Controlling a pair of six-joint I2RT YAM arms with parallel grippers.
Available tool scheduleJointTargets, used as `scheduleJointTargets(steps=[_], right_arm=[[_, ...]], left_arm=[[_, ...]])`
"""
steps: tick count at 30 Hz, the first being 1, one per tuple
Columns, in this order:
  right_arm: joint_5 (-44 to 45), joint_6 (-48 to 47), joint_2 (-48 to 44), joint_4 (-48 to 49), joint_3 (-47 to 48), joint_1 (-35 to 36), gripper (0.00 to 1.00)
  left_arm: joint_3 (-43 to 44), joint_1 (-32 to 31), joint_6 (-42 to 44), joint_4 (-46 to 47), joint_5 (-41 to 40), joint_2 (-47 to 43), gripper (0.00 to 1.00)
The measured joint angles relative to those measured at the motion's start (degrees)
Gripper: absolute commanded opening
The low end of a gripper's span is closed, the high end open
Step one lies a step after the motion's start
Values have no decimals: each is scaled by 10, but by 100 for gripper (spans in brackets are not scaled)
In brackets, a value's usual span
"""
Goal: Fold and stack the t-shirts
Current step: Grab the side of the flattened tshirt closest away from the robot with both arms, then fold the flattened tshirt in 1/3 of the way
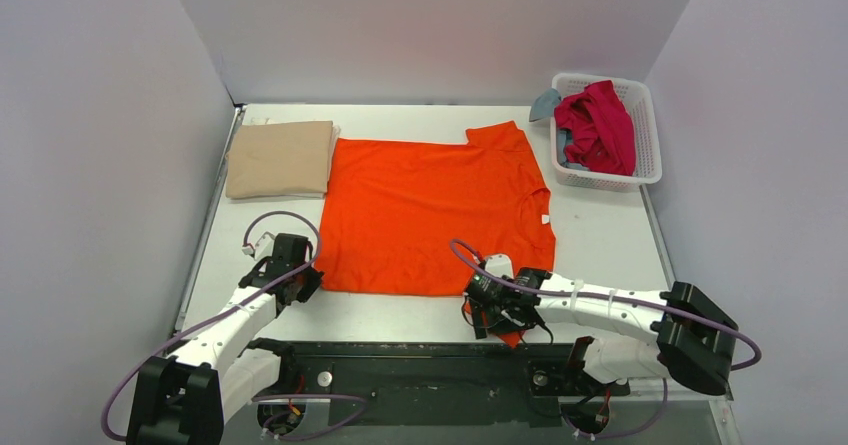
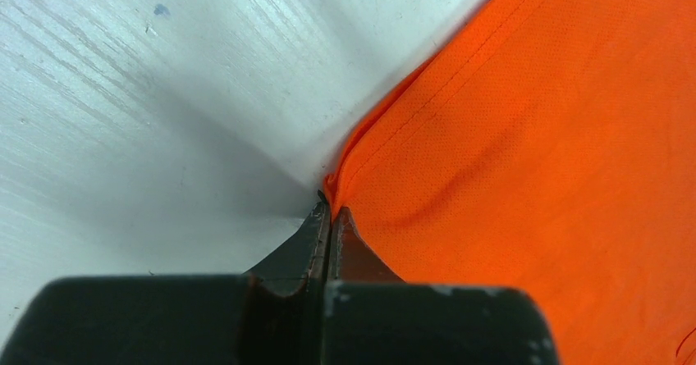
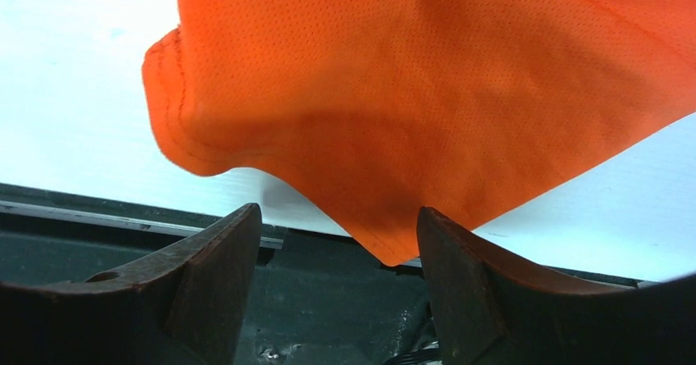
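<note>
The bright orange t-shirt (image 1: 430,205) lies spread flat in the middle of the table, with a white neck label at its right edge. My left gripper (image 1: 305,283) is shut on its near left hem corner, and the cloth runs into the closed tips in the left wrist view (image 2: 330,205). My right gripper (image 1: 492,315) is open at the shirt's near sleeve; in the right wrist view (image 3: 338,216) the sleeve (image 3: 410,94) hangs just ahead of and between the spread fingers, untouched. A folded tan t-shirt (image 1: 280,158) lies at the back left.
A white lattice basket (image 1: 648,135) at the back right holds a crimson red shirt (image 1: 598,125) and a grey-blue one (image 1: 545,103). The dark rail (image 1: 420,365) of the table's near edge runs right under the right gripper. Grey walls close in on three sides.
</note>
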Motion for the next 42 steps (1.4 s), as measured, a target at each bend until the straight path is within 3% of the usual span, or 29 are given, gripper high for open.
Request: scheduleJointTargets(steps=[12,17,21,25,33,42], right_arm=[[-16,25,35,10,-6,-5,38],[-16,27,28,11,-13,-28,37],[-9,28,17,11,-23,-50,27],[9,31,9,9,-31,-61,0],[45,34,-20,-43,-33,-54,0],[3,53,-130,-151,-33,-7,0]], left_arm=[[0,0,0,0,0,1,0],[0,0,0,0,0,1,0],[0,0,0,0,0,0,0],[0,0,0,-4,0,-2,0],[0,-1,0,-44,0,-26,0],[-4,-11,-32,-163,3,-165,0]])
